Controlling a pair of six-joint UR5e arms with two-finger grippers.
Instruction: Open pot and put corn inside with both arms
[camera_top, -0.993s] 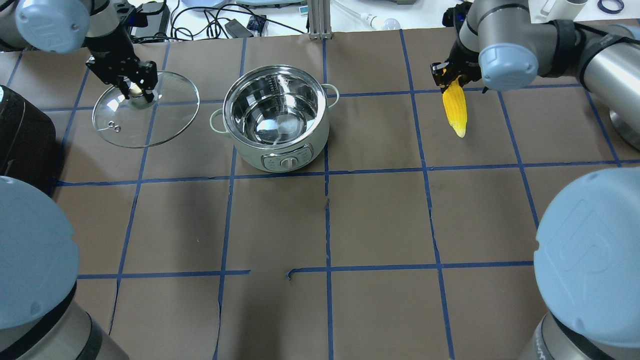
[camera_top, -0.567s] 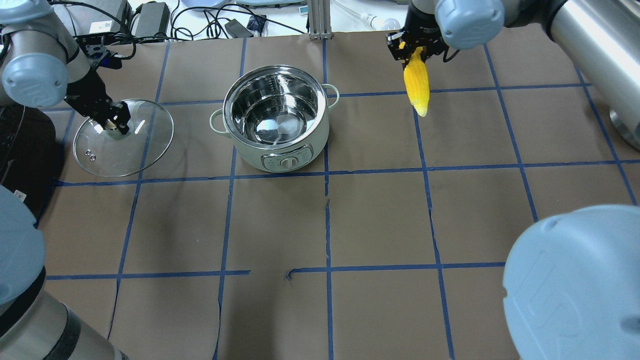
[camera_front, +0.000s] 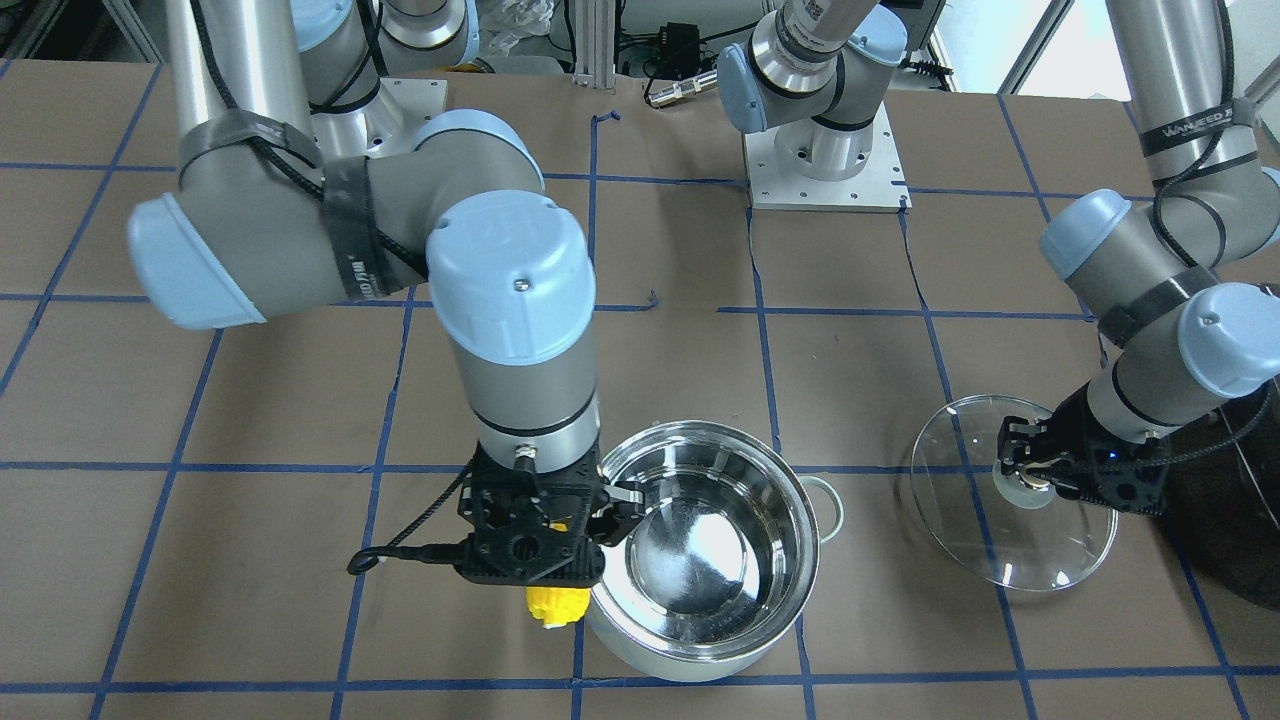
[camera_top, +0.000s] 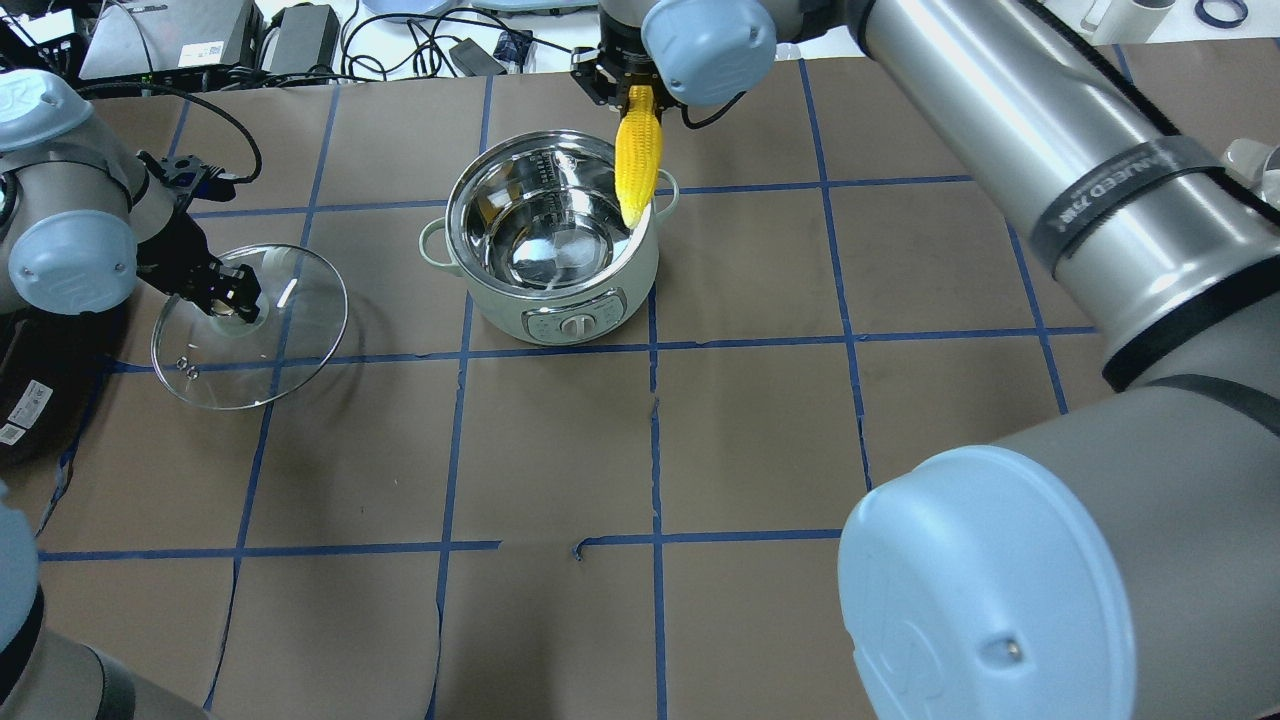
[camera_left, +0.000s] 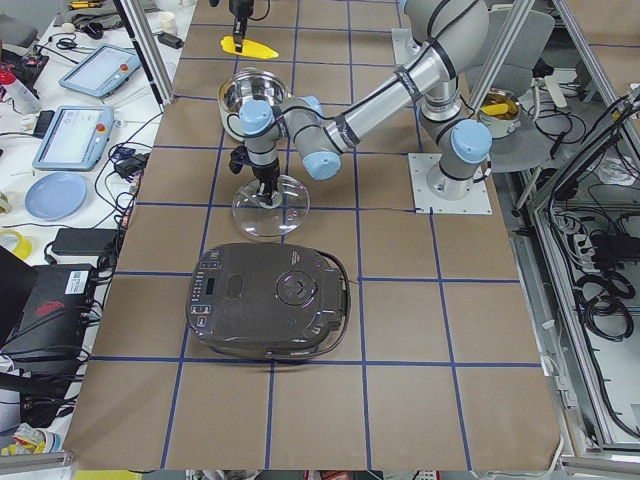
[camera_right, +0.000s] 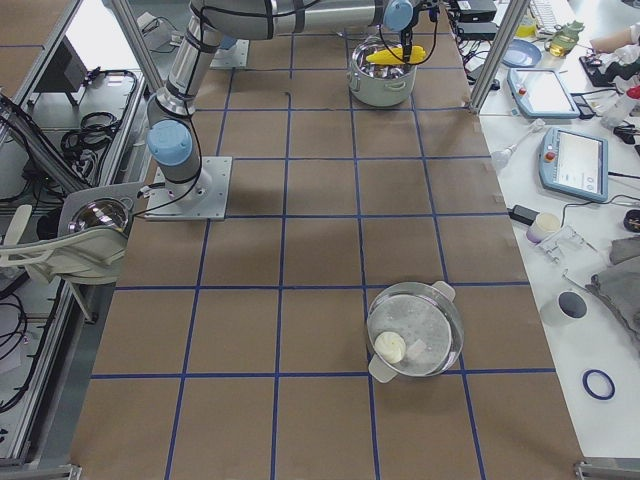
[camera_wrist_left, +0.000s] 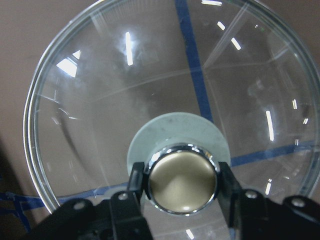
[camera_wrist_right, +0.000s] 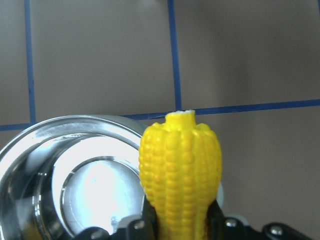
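Corn (camera_top: 638, 165) reaches open pot (camera_top: 520, 300)

Left gripper (camera_top: 232, 298) pinches lid (camera_top: 290, 345) by its knob (camera_wrist_left: 183, 182), mid-left; pot sits uncovered, upper centre; right gripper (camera_top: 637, 97), clamped on corn, has swung in from upper right; cob hangs at rim, so centring and release remain.

One camera looks forward and down over the robot's shoulders; another faces it from across the bench (camera_top: 760, 440), steeply down. Both share the pot (camera_top: 560, 300). Two distant cameras look along the bench from its ends. Wrist cameras sit close over the lid (camera_wrist_left: 100, 110) and the corn (camera_wrist_right: 180, 170).
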